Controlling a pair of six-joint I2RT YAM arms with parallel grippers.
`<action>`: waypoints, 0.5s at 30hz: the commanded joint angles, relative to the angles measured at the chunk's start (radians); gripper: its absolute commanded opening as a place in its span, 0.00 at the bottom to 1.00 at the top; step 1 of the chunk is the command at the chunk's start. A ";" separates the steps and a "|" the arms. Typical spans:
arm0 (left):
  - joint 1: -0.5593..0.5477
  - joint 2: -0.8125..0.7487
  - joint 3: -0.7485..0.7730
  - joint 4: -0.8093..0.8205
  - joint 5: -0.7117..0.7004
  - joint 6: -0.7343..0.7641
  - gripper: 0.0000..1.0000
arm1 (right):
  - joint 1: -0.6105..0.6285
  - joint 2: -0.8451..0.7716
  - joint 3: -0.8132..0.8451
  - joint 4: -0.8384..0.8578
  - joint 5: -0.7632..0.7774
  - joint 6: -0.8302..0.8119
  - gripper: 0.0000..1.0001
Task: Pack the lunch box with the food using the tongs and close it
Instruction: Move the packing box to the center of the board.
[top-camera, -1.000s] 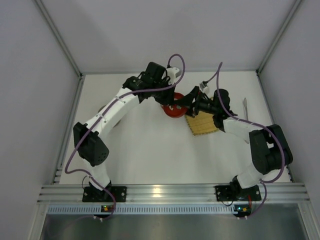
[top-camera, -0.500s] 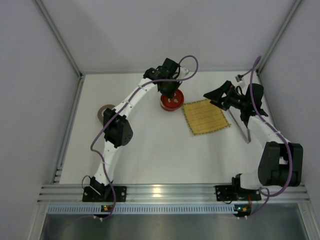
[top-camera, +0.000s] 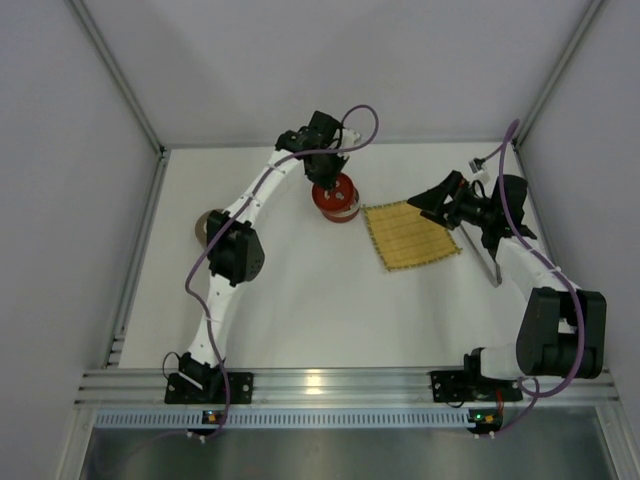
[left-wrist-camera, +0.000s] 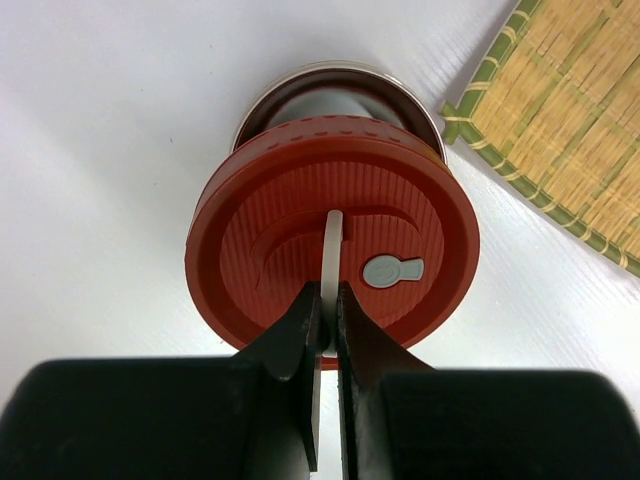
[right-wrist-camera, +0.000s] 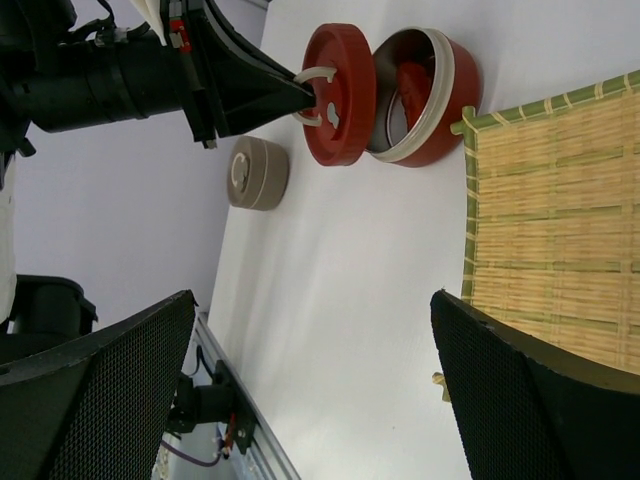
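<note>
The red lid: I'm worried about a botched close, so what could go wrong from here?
1. The red lid hangs off-centre from the tin, whose far rim shows past it; lowered so, its edge may catch on the rim.
2. The left gripper has its jaws shut only on the thin white handle, so the lid may swing or slip.
3. The tin stands free beside the bamboo mat; a sideways push could slide it.

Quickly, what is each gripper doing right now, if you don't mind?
Left gripper: shut on the red lid's handle.
Right gripper: open, holding nothing.
</note>
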 joint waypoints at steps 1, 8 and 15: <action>-0.009 0.024 0.048 0.061 0.019 0.023 0.00 | -0.013 -0.021 -0.003 0.010 -0.018 -0.027 0.99; -0.009 0.050 0.050 0.098 0.023 0.023 0.00 | -0.015 -0.008 -0.008 0.011 -0.017 -0.031 0.99; -0.009 0.087 0.050 0.154 0.002 0.026 0.00 | -0.015 -0.004 -0.013 0.014 -0.020 -0.028 0.99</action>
